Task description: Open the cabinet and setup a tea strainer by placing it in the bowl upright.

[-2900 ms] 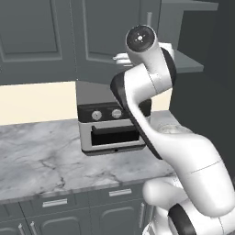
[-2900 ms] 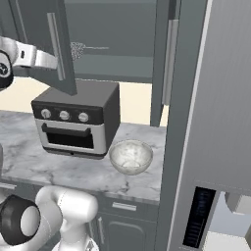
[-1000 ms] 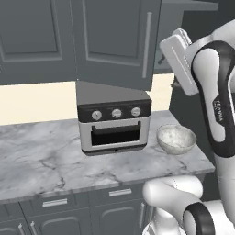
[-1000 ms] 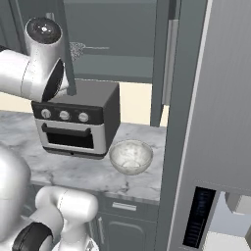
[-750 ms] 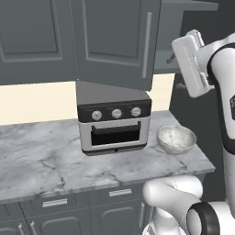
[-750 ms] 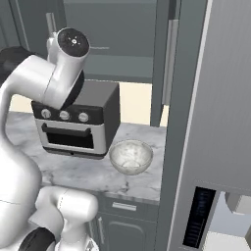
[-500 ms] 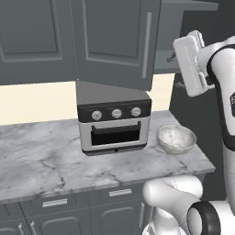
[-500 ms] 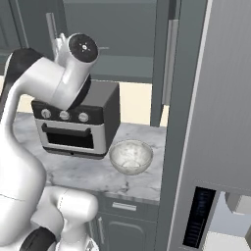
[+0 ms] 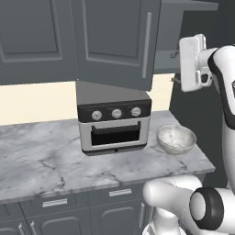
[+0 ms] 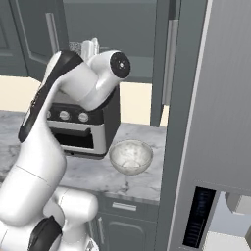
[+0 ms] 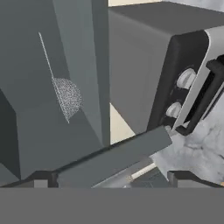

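Dark grey cabinet (image 9: 114, 41) stands with its door swung open over the marble counter (image 9: 41, 160), the long silver bar handle (image 9: 147, 45) running down the door's free edge; the door's lower edge hangs just above the toaster oven (image 9: 113, 121), leaving a tight gap there; at the oven's 3 o'clock in the left base view sits the marbled bowl (image 9: 176, 139), on bare counter near the counter's right end; in the hand view the tea strainer (image 11: 65, 97) lies on the cabinet's grey shelf at about 10 o'clock, well apart from the gripper (image 11: 109, 178), whose jaws stand spread wide with nothing between them; no readable writing or labels anywhere.
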